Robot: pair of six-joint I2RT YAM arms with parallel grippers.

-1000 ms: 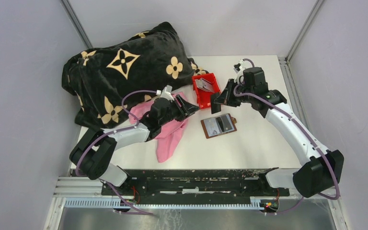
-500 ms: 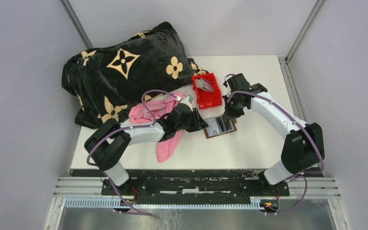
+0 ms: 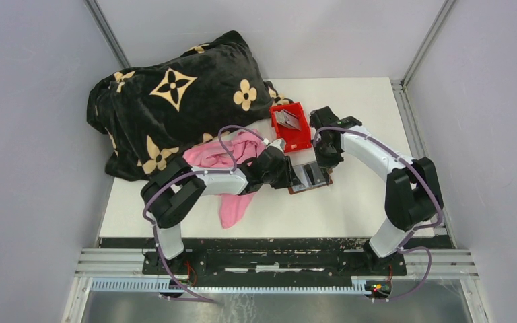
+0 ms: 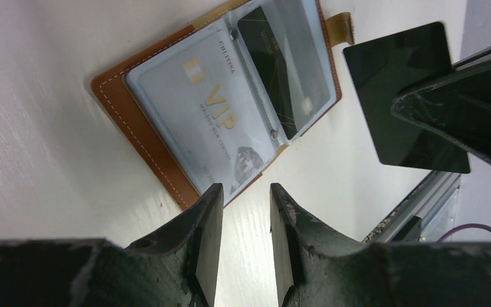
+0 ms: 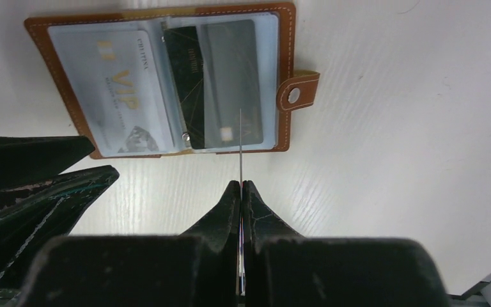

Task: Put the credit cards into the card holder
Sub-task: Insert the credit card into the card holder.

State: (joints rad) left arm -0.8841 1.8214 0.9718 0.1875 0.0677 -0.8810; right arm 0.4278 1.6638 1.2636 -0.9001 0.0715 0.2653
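White tabletop (image 3: 363,202) fills the middle of your overhead view. The card holder (image 3: 313,177) lies open and flat on it, pockets up, between the two claws.

Your left claw (image 4: 246,192) sits low just off the holder's left edge, its tips pointing at the brown leather border. Its fingers are a narrow gap apart with nothing between them. A silver card (image 4: 211,121) marked VIP fills the pocket nearest it, and a second dark card (image 4: 281,64) sits in the next pocket.

Your right claw (image 5: 241,185) is pinched tight on a loose dark card (image 5: 240,147). Its own camera shows that card edge-on as a thin line above the holder's right pocket, near the snap tab (image 5: 297,89). From the left wrist the same card's flat face shows, clear of the holder.

The left arm stretches low across the pink cloth (image 3: 232,202) toward the centre. The right arm arches out and folds back inward, its wrist tipped down over the holder.

Behind the holder stands a red bin (image 3: 295,140) with more cards (image 3: 286,120) inside, and a black blanket (image 3: 175,94) with a flower pattern lies to the bin's left.
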